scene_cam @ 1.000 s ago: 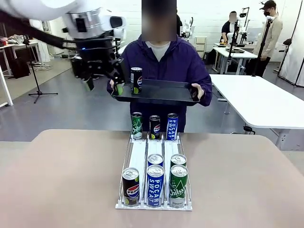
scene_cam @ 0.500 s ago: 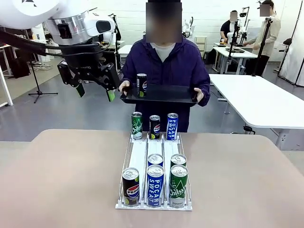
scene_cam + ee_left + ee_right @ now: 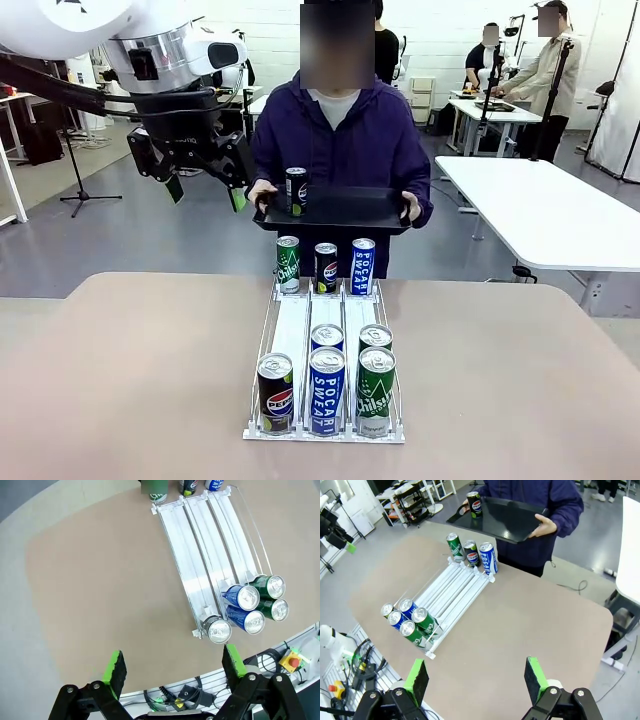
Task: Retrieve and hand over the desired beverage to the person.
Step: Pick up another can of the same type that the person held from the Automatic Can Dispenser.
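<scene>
Handover step looks abt done, I'd say: the Pepsi can (image 3: 296,190) stands upright on the black tray (image 3: 350,208) that the person (image 3: 340,140) holds w/ both hands across the table (image 3: 120,380). Your left gripper (image 3: 207,193) hangs just beside the tray's edge, jaws spread wide, nothing in them. Right gripper (image 3: 476,677) sits high over the table, jaws likewise apart & empty. Next move, as I judge it: pull the left arm away from the tray w/o clipping its edge or the can, then park it. Front view gives you the tray nearly edge-on. Right wrist view looks down on it, so you see the can sits at one end, near the rim, w/ a hand (image 3: 545,527) gripping the other end. Left wrist view looks down at the rack (image 3: 200,555): bare lanes in the middle, five cans bunched at the robot's end.
</scene>
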`<state>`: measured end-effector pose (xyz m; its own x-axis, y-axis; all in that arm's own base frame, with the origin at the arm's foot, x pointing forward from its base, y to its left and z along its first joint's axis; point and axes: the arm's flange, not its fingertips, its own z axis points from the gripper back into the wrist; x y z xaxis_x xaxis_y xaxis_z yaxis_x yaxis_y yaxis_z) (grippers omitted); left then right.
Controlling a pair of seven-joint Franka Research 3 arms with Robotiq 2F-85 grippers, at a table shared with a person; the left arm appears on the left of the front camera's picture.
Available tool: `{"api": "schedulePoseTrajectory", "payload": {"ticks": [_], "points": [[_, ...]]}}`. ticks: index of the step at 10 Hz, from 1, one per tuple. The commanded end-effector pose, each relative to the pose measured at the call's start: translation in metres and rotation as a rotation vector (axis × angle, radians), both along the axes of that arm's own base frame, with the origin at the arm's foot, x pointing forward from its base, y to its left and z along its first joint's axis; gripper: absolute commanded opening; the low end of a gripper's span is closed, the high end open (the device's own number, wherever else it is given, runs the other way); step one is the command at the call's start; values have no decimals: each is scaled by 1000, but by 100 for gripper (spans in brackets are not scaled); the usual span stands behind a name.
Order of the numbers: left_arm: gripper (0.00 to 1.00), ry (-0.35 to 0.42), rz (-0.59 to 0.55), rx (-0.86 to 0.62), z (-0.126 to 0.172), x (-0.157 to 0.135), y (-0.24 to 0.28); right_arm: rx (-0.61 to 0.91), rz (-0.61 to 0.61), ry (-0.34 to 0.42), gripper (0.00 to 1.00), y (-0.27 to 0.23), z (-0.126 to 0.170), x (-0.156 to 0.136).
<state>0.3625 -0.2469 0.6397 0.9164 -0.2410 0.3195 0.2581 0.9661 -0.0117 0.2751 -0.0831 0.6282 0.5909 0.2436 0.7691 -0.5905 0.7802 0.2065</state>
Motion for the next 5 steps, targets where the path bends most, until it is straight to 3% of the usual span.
{"api": "schedulePoseTrajectory", "payload": {"ticks": [1,5], "points": [[100,-3,0,2,2,2,1,22,24,-7,100,1,-3,2],[100,-3,0,2,2,2,1,22,24,-7,100,1,-3,2]]}}
